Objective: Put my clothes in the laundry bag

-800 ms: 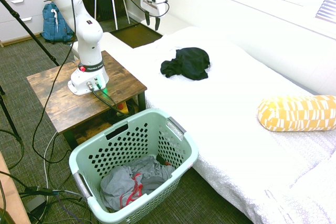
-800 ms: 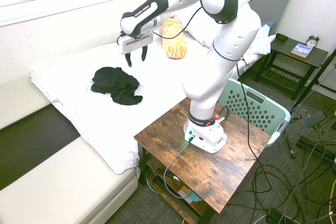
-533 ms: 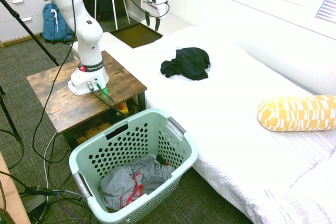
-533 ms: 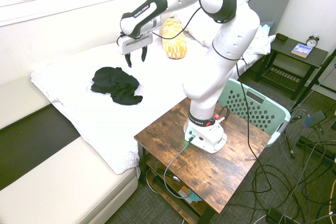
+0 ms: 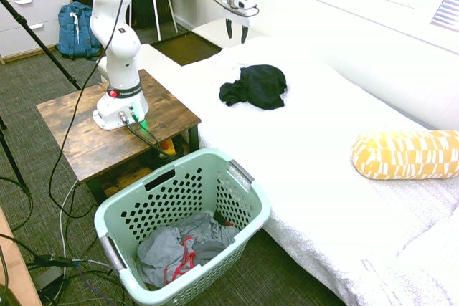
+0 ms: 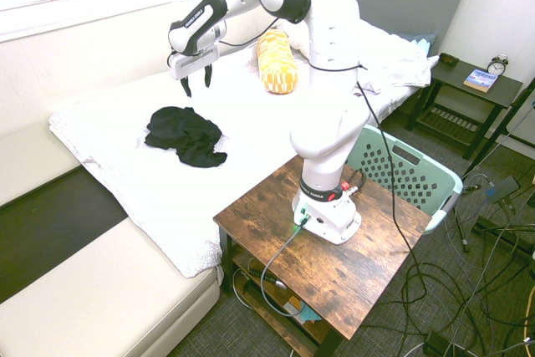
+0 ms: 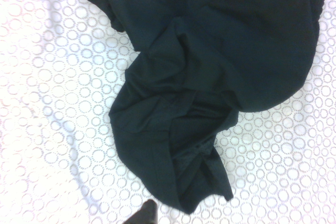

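White arm (image 6: 326, 48), black joints, dark jaws

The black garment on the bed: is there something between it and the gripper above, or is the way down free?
Nothing visible stands in the way. The gripper hangs open above the bed, and the black garment lies crumpled below it with only air between. The wrist view shows the garment uncovered on the white bedspread.

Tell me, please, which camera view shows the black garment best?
The wrist view: the black garment fills it from close by, folds visible, lying on the white bed cover. Both exterior views show it small, as a crumpled dark heap.
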Robot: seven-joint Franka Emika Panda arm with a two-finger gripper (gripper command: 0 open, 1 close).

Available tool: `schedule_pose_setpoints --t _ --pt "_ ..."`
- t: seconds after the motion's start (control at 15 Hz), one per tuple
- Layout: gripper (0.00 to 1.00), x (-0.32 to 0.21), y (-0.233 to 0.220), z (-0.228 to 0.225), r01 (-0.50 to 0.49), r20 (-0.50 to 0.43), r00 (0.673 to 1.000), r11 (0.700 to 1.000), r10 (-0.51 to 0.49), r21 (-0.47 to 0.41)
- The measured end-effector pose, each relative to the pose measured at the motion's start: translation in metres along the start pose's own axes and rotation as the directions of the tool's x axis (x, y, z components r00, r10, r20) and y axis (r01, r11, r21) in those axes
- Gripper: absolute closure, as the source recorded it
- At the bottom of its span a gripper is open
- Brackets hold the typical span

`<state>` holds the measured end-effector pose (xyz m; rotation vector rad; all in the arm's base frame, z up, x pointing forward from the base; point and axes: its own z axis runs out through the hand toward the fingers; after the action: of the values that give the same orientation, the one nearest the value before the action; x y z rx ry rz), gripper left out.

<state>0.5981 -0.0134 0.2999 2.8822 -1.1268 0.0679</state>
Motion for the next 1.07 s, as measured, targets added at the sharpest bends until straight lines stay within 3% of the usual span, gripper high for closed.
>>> schedule_pose_setpoints --t 0.6,1.0,1.07 --pt "0.00 0.045 -0.092 0.217 0.059 0.082 0.995 0.997 -0.055 -0.053" --pt "0.00 0.064 -0.129 0.260 0.107 0.055 0.993 0.990 -0.103 -0.089" --pt "1.00 0.066 -0.134 0.264 0.116 0.055 0.992 0.989 -0.111 -0.089"
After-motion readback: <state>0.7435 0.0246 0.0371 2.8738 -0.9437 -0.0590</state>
